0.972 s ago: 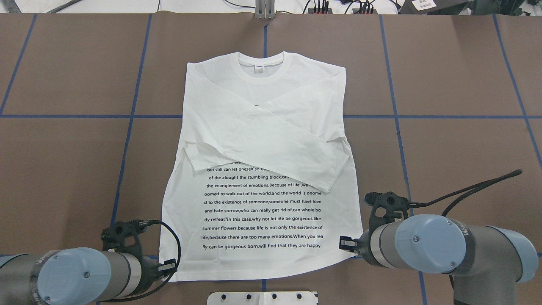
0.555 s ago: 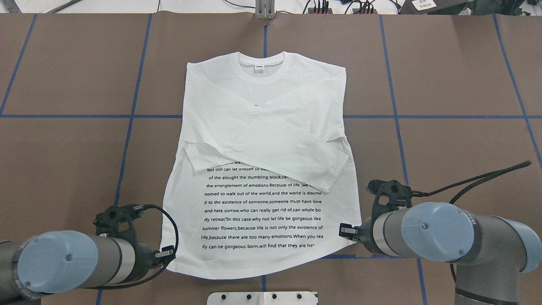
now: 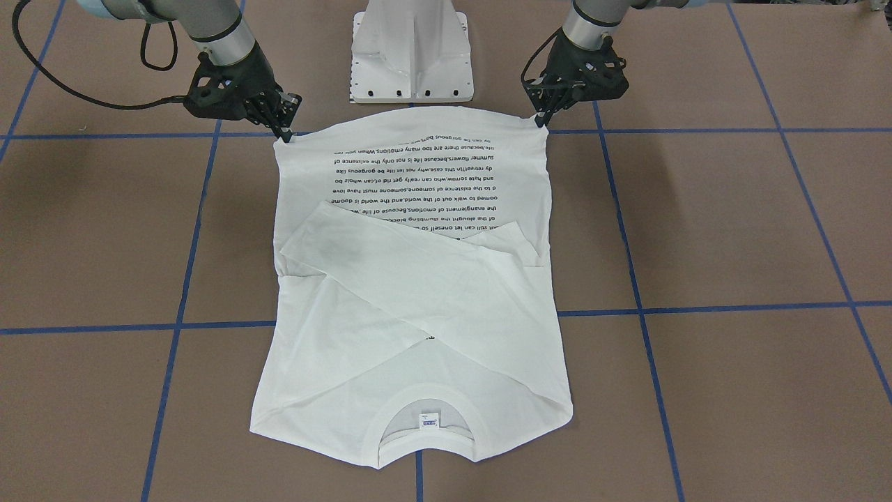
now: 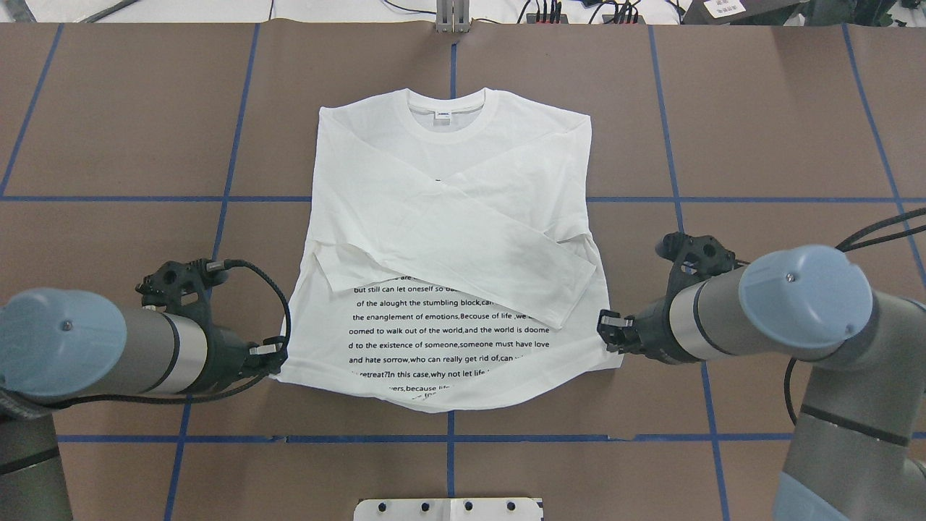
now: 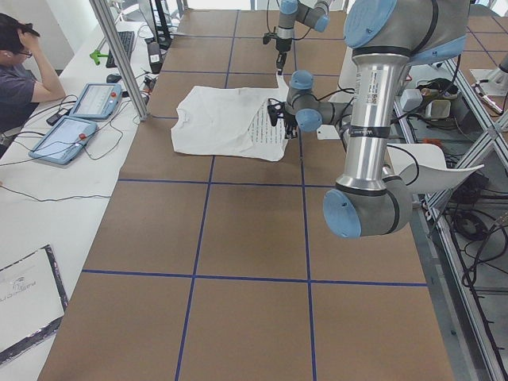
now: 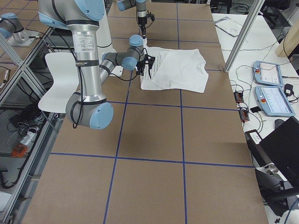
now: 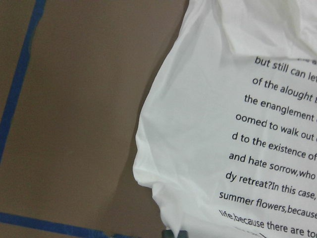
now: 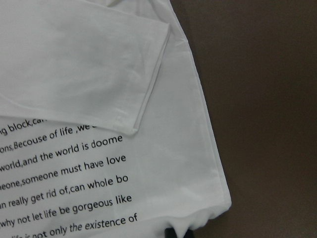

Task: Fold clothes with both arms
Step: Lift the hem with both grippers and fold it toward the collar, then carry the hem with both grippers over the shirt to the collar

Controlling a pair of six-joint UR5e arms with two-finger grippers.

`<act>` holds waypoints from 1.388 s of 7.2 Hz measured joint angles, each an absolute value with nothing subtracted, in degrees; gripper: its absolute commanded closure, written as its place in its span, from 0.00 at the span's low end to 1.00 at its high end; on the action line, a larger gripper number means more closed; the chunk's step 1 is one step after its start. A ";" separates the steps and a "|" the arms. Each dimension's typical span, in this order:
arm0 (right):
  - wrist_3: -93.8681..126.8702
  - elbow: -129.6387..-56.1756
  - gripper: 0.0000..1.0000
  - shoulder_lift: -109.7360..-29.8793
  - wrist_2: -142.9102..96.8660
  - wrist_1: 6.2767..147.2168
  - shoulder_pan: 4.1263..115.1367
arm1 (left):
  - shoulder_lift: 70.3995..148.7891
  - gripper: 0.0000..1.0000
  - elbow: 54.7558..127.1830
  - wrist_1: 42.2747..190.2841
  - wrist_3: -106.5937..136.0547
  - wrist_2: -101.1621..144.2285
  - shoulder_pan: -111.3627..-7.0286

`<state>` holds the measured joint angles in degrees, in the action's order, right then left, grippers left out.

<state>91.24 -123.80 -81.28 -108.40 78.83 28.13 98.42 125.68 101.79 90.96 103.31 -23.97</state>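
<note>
Brown table (image 4: 108, 130): T-shirt (image 4: 448, 217) hem corners pinched within left and right jaws.

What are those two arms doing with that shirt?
Two robot arms are folding a white long-sleeved T-shirt laid out on the table. Its sleeves are already crossed over the chest. The left gripper and right gripper each pinch a bottom corner of the shirt, with the hem lifted off the table. The likely next move is carrying that hem up toward the collar.
</note>
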 measured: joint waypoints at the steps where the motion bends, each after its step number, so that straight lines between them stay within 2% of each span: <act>1: 91.00 -122.75 1.00 -79.56 -111.10 78.74 32.07 | 101.26 1.00 124.69 100.84 89.85 106.14 -27.72; 4: 89.71 -116.09 1.00 -72.63 -114.17 78.77 39.89 | 107.08 1.00 119.96 98.18 85.94 110.80 -37.53; 7: 89.11 -111.48 1.00 -67.89 -114.23 78.83 43.66 | 114.05 1.00 110.61 99.48 85.70 111.01 -41.38; 10: 86.03 -103.11 1.00 -62.60 -114.19 78.76 47.52 | 117.29 1.00 103.01 104.75 85.62 111.11 -45.88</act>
<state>86.03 -103.11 -62.60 -114.19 78.76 47.52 117.29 103.01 104.75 85.62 111.11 -45.88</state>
